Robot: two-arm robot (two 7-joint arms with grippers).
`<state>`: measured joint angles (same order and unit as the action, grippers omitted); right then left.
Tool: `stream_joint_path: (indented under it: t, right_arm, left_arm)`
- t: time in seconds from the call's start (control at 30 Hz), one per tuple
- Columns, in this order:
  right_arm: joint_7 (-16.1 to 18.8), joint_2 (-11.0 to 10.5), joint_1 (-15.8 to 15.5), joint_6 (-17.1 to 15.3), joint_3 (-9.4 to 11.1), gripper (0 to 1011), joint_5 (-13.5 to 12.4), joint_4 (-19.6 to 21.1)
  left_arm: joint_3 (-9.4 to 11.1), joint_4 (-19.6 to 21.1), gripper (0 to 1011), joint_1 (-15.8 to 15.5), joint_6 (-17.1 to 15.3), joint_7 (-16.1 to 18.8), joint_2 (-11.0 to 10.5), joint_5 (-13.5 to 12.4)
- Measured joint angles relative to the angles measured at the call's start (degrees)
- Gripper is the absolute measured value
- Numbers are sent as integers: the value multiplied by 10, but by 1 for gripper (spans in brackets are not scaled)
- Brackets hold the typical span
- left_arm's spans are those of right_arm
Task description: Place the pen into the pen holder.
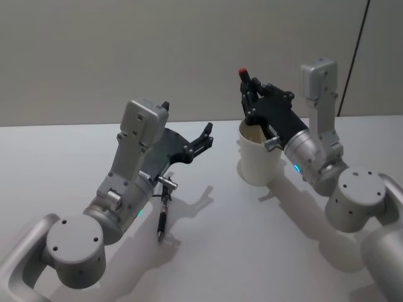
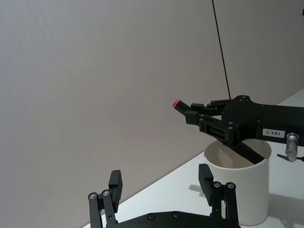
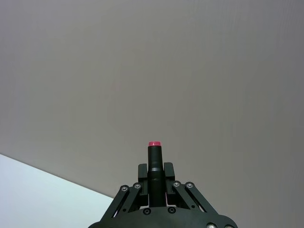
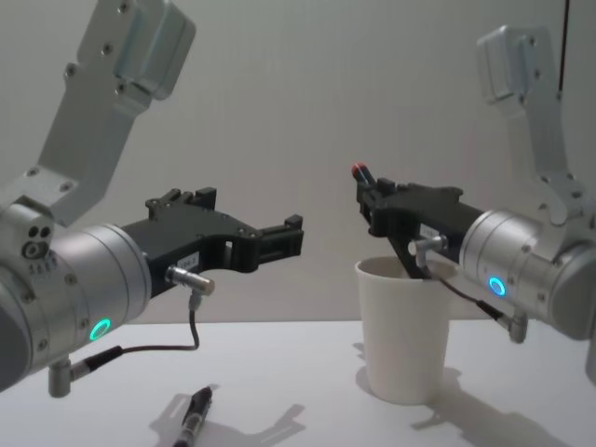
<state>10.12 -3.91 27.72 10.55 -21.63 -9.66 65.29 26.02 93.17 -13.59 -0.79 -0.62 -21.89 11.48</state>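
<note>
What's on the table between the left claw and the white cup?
Nothing: in the head view, bare table separates the open left gripper from the pen holder.

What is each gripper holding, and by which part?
The right gripper, over the pen holder, is shut on a black pen near its red-tipped upper end. The left gripper is open, holding nothing.

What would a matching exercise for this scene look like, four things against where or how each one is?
Things:
1. red-tipped pen
2. other pen
3. white cup
4. left claw

States:
A. open and empty
B. standing upright on the table
C. gripped by the right claw over the cup
D. lying flat on the table

Pairs: 1-C, 2-D, 3-B, 4-A
</note>
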Motion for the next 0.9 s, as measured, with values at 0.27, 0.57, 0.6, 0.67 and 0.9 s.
stream_joint_path:
  t: [0.27, 0.57, 0.6, 0.67, 0.9]
  right_arm:
    - [-1, -2, -8, -4, -1, 187, 1, 3]
    - [-2, -5, -14, -7, -1, 206, 0, 8]
    - [-2, -5, -14, -7, -1, 239, 0, 8]
    - [-3, -5, -15, -8, -1, 293, 0, 9]
    - [-3, -5, -17, -9, -1, 503, 0, 10]
  left_arm:
    - [0, 0, 1001, 0, 0, 0, 0, 0]
    - [0, 0, 1001, 0, 0, 0, 0, 0]
    - [0, 0, 1001, 0, 0, 0, 0, 0]
    - [0, 0, 1001, 0, 0, 0, 0, 0]
    - [0, 0, 1001, 0, 0, 0, 0, 0]
